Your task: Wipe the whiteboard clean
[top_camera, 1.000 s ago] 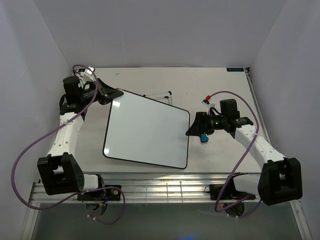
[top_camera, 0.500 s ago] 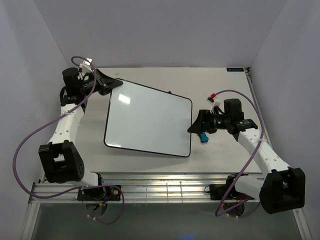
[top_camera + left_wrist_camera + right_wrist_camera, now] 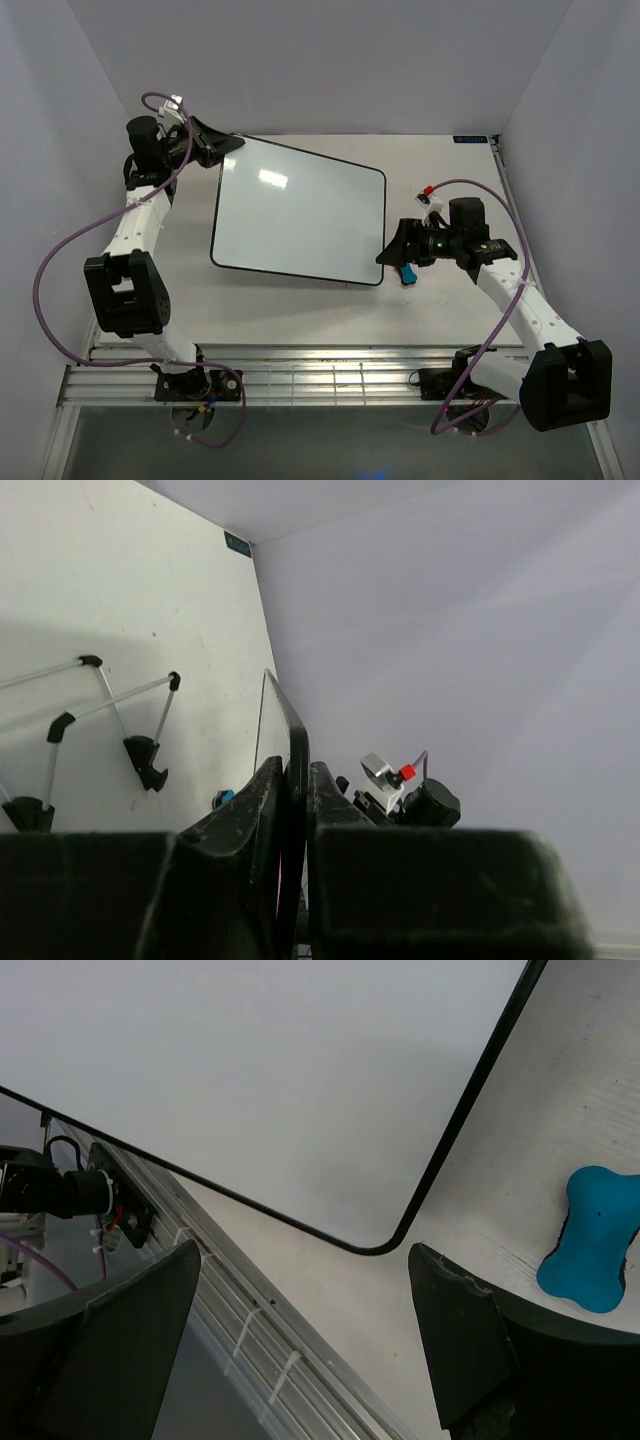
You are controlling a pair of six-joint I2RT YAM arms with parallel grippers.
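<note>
With our left gripper (image 3: 222, 147) clamped on the far-left corner of the whiteboard (image 3: 300, 215), which spans mid-table, and our right gripper (image 3: 388, 252) open and empty beside the blue eraser (image 3: 408, 274), we judge that lone corner pinch could let the glossy board slip or twist.

Robotics lab test cell, plain pale walls (image 3: 330, 60), white table (image 3: 440, 160), alu rail (image 3: 330, 378) at front, purple cables (image 3: 465, 182)

1 whiteboard (image 3: 298, 212), 1 blue eraser (image 3: 590, 1238), 1 wire stand (image 3: 147, 762); 2 arms, left (image 3: 135, 235), right (image 3: 515, 295)
</note>
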